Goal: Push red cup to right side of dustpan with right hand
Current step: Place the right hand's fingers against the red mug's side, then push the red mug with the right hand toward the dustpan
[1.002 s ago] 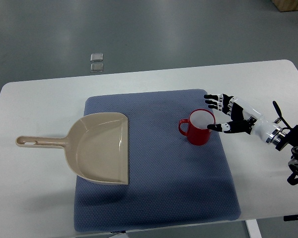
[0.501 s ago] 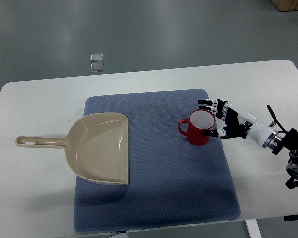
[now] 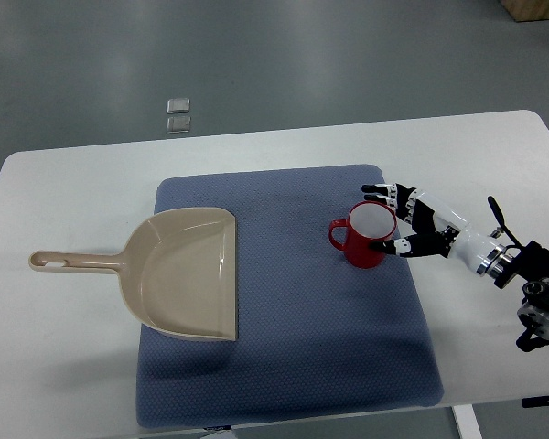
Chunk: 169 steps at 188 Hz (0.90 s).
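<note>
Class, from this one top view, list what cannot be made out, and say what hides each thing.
- Right robot hand: contact with red cup uncertain; cup wall hides fingertips.
- Right arm beyond the wrist: cut off by right edge.
- Two small floor objects: too small to identify.
- Left arm: out of view.

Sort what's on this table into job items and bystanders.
Job:
- red cup
- dustpan
- right hand, open, fingers at the cup's right side

Bystanders:
- blue mat
- white table
- two small clear squares on the floor
</note>
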{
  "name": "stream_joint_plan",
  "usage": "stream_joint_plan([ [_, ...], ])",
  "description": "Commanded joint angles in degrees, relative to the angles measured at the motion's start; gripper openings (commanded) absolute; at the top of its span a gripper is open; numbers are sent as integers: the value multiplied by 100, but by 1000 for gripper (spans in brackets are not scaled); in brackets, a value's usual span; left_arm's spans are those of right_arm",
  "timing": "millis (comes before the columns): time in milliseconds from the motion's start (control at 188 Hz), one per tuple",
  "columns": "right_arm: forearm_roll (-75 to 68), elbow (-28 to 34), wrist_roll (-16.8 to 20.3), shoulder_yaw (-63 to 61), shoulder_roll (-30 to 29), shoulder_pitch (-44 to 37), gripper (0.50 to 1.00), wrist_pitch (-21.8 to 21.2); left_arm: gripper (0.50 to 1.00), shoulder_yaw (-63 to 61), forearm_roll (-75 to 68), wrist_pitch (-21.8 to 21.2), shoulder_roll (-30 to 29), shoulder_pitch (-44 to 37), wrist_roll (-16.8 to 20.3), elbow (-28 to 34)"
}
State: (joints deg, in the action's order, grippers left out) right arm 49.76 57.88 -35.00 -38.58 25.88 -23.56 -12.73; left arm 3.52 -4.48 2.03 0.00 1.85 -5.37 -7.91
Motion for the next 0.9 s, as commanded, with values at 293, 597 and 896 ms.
stream_joint_plan([
  [293,139,-48,0,0,-224,35,928,219,1000,0,0,-1,0,0,1,0],
  [597,139,-154,0,0,-417,27,928,482,1000,0,0,-1,0,0,1,0],
  [896,122,-216,0,0,-619,44,928,509,1000,0,0,-1,0,0,1,0],
])
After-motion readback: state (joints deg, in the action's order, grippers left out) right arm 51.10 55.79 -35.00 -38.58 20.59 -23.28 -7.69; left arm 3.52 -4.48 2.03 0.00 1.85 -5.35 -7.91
